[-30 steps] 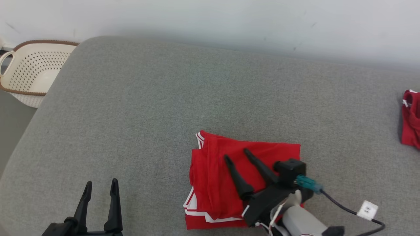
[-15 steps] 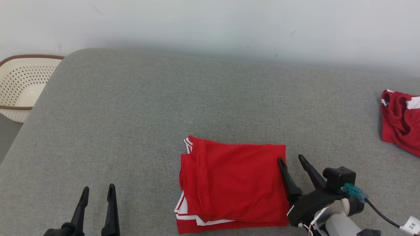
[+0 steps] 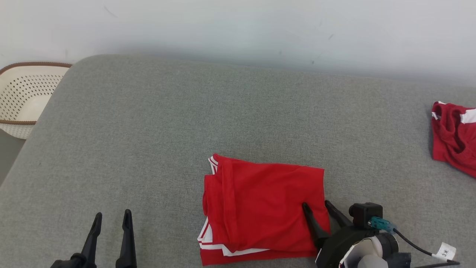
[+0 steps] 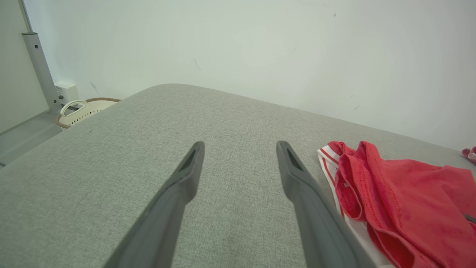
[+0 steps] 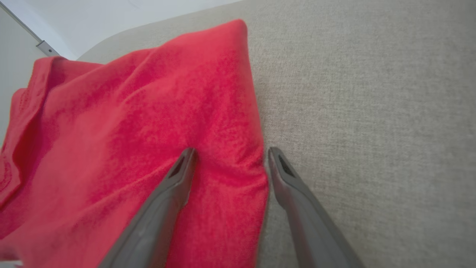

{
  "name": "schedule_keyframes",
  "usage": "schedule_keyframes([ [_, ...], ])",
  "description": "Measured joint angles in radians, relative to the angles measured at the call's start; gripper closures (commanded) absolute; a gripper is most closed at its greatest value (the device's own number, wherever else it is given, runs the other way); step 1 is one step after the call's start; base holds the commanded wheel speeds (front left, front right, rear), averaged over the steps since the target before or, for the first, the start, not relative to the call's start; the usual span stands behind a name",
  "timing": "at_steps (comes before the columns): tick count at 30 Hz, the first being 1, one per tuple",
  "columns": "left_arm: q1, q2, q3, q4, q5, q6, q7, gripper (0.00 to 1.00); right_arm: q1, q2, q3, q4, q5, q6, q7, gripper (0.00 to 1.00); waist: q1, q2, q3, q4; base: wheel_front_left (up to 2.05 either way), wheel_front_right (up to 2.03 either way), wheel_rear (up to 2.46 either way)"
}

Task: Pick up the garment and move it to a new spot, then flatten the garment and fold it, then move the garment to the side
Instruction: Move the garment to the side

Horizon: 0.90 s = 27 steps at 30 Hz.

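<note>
The right hand (image 3: 316, 203) sits at the near right of the head view, jaws spread wide and gripping nothing. A second ago its fingers lay across the middle of the folded garment (image 3: 260, 201). Half a second ago they had pulled clear of its right edge. Now they have come back and nearer, straddling that edge by the near right corner. In the right wrist view one finger rests over the red cloth and the other over the bare grey table (image 3: 148, 130) just beside the hem.

The left hand (image 3: 113, 213) has not moved in that time. It hangs wide open over bare table at the near left, well apart from the garment.

The garment lies as a neat red rectangle with white trim at its left side, in the same place on the table. Its far edge is slightly more rippled than before.

Judging by this, flattening and folding look finished, and the right hand seems to be lining up a pinch on the edge to carry the stack aside.

Farther off, another red cloth (image 3: 452, 137) lies at the right edge of the table, and a cream perforated basket (image 3: 22, 96) stands beyond the left corner.
</note>
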Motion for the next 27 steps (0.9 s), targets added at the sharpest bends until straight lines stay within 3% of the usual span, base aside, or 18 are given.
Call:
schedule_keyframes([
  [2, 0.000, 0.000, 0.001, 0.000, 0.000, 0.000, 0.000, 0.00, -0.011, -0.002, 0.020, 0.007, 0.024, 0.000, 0.009, 0.00, 0.0000, 0.0000, 0.002, 0.002, 0.00, 0.00, 0.00],
  [3, 0.000, 0.000, 0.002, 0.000, 0.000, 0.000, 0.000, 0.00, -0.015, -0.003, 0.030, 0.008, 0.033, 0.000, 0.012, 0.17, 0.0000, 0.0000, 0.003, 0.003, 0.00, 0.00, 0.00],
  [4, 0.000, 0.000, 0.002, 0.000, 0.000, 0.000, 0.000, 0.00, -0.017, -0.005, 0.040, 0.010, 0.044, 0.000, 0.012, 0.64, 0.0000, 0.0000, 0.004, 0.003, 0.00, 0.00, 0.00],
  [5, 0.000, 0.000, 0.003, 0.000, 0.000, 0.000, 0.000, 0.00, -0.020, -0.007, 0.049, 0.011, 0.054, 0.000, 0.011, 0.94, 0.0000, 0.0000, 0.004, 0.003, 0.00, 0.00, 0.00],
  [6, 0.000, 0.000, 0.003, 0.000, 0.000, 0.000, 0.000, 0.00, -0.023, -0.011, 0.062, 0.011, 0.060, 0.000, 0.010, 1.00, 0.0000, 0.0000, 0.005, 0.002, 0.00, 0.00, 0.00],
  [17, 0.000, 0.000, 0.007, -0.002, -0.001, 0.001, 0.000, 0.00, -0.095, -0.049, 0.119, 0.003, 0.105, 0.000, -0.020, 1.00, 0.0000, 0.0000, 0.009, -0.010, 0.00, 0.00, 0.00],
  [27, -0.002, 0.000, 0.011, -0.010, -0.001, 0.001, 0.000, 0.00, -0.249, -0.154, 0.113, 0.000, 0.078, 0.000, -0.029, 1.00, 0.0001, 0.0000, 0.031, -0.034, 0.00, 0.00, 0.00],
])
